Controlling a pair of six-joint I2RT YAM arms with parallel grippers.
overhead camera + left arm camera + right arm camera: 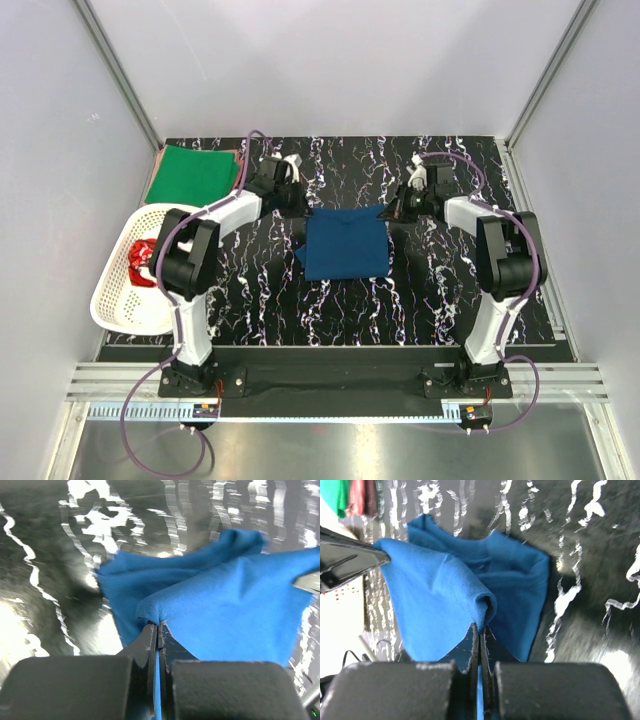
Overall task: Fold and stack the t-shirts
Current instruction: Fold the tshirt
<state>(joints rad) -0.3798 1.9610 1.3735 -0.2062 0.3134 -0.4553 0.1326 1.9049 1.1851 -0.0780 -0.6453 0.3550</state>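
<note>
Over left hand (157, 630), right hand (481, 630) tips, pinched navy t-shirt (346, 250) drapes.

T-shirts: four in all. One navy blue t-shirt (346, 250). One green t-shirt (190, 175). One reddish-pink t-shirt (357, 495), only edge showing. One red t-shirt (141, 262) with white print.
Folded pile: one, two shirts in it, green and reddish-pink.
Basket (118, 305): one, white lattice, one shirt inside.
Robot arms: two, left arm (188, 262) and right arm (502, 262).
Grippers: two, left gripper (157, 630) and right gripper (481, 630), two fingers each.
Table (440, 295): one, black with white marbling.
</note>
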